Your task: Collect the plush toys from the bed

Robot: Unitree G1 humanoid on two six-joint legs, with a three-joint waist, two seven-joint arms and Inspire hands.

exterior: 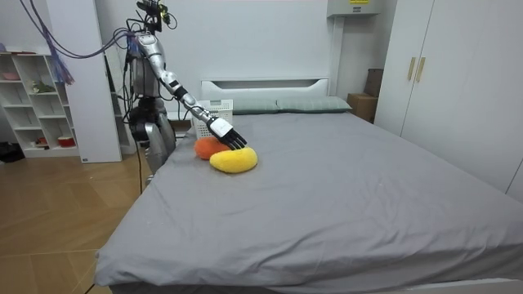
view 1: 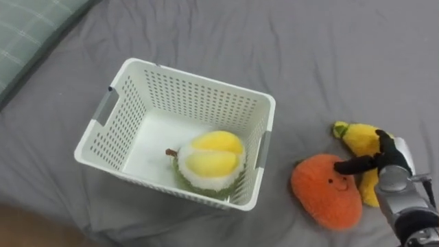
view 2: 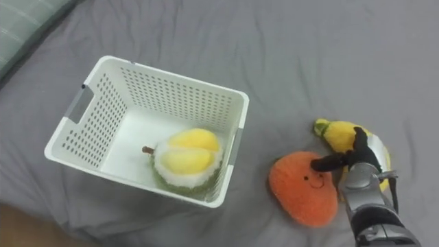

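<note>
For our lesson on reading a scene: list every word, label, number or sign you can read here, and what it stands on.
No text can be read.
The white basket, durian plush, orange plush and banana plush: no print; the orange plush has only a stitched face.
The yellow patch high in the room view: too small to read.

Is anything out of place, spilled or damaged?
Nothing looks spilled or damaged. The orange plush and banana plush lie on the bed beside the basket, not inside with the durian plush; the right robot hand is over them.
</note>
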